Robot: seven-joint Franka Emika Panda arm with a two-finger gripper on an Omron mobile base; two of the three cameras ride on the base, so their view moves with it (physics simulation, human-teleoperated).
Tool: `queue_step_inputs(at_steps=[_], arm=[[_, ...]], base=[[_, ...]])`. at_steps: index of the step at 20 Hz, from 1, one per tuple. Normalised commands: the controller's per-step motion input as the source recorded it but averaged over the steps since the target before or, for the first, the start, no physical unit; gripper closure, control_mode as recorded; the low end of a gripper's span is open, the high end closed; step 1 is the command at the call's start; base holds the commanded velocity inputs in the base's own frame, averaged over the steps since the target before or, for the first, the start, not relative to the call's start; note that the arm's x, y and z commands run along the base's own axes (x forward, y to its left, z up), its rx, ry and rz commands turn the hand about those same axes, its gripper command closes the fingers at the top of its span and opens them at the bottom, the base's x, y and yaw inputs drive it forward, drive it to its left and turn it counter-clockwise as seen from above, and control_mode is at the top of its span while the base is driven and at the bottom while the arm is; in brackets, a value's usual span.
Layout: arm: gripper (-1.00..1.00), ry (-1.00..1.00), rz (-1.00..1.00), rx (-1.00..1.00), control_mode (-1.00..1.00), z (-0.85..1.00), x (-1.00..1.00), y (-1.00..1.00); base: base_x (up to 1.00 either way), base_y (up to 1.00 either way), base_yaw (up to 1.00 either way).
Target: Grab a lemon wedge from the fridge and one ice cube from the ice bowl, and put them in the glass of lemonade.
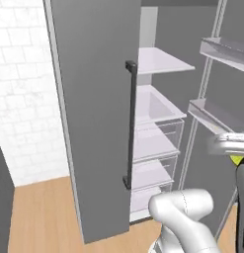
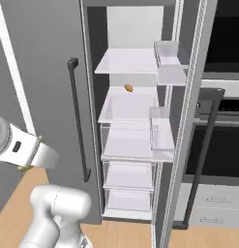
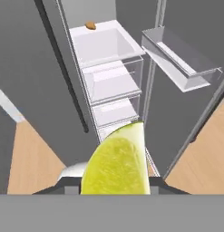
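From the left base view, I see the tall grey fridge point(image 1: 94, 118) with its door swung open and its long dark bar handle point(image 1: 130, 123) facing me. My pincer point(image 1: 235, 148) is at the far right edge, out in front of the shelves, and a bit of yellow peeks out below it.

From the right base view, the white shelves and clear drawers point(image 2: 128, 174) stand open, and a small orange piece point(image 2: 128, 88) lies on a shelf. I leave that one alone. My white arm point(image 2: 24, 150) reaches across on the left.

From the hand view, the bright yellow lemon wedge point(image 3: 115, 163) sits big and close, pinched between my two fingertips. I think my job now is to carry it to the glass of lemonade. I should keep my squeeze even, not too hard, and stay clear of the open door and the door shelf point(image 3: 181, 59) as I back out.
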Motion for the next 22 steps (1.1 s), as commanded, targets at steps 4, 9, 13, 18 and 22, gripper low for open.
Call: queue_step_inputs(at_steps=[4, 9, 13, 18, 22], arm=[[1.00, 0.00, 0.00, 0.00, 1.00, 0.00, 0.00, 0.00], [1.00, 0.00, 0.00, 0.00, 1.00, 0.00, 0.00, 0.00], [1.00, 0.00, 0.00, 0.00, 1.00, 0.00, 0.00, 0.00], [1.00, 0.00, 0.00, 0.00, 1.00, 0.00, 0.00, 0.00], [1.00, 0.00, 0.00, 0.00, 1.00, 0.00, 0.00, 0.00]], base=[[-0.51, 0.19, -0.73], [0.00, -0.13, -0.72], [0.06, -0.63, -0.69], [0.26, -0.74, -0.62], [0.66, -0.72, -0.39]])
